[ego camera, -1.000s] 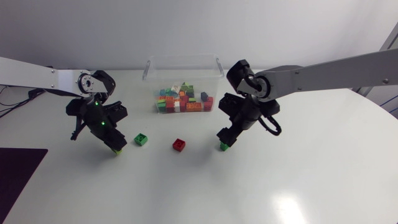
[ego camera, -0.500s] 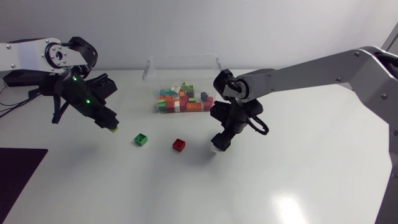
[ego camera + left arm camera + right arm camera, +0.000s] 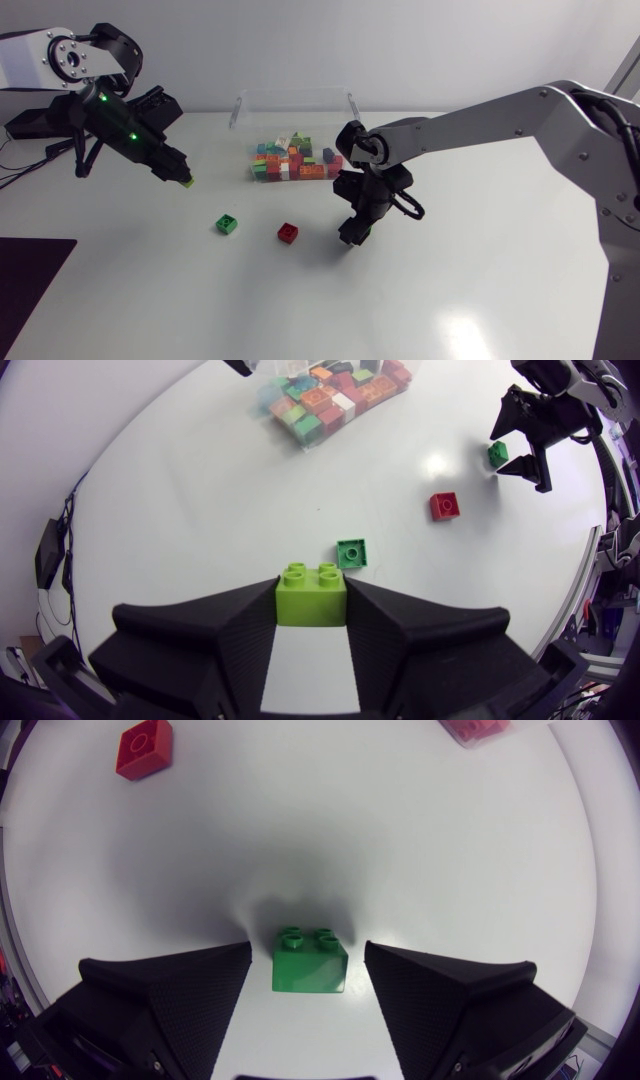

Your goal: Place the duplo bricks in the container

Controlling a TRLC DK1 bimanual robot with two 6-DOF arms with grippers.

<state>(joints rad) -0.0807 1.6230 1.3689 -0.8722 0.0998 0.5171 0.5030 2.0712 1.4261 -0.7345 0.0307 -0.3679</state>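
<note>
Left gripper [image 3: 183,179] is raised above the table [image 3: 480,270], left of the container [image 3: 296,95]. It is clamped on a lime brick [image 3: 311,600], one finger tight against each side. Right gripper [image 3: 349,237] is low at the table, in front of the container, fingers spread. A dark green brick [image 3: 310,962] sits between them with a gap on both sides, touching neither. Loose between the two grippers lie a green brick [image 3: 227,224] and a red brick [image 3: 288,233]. The container holds a heap of mixed-colour bricks [image 3: 290,160].
</note>
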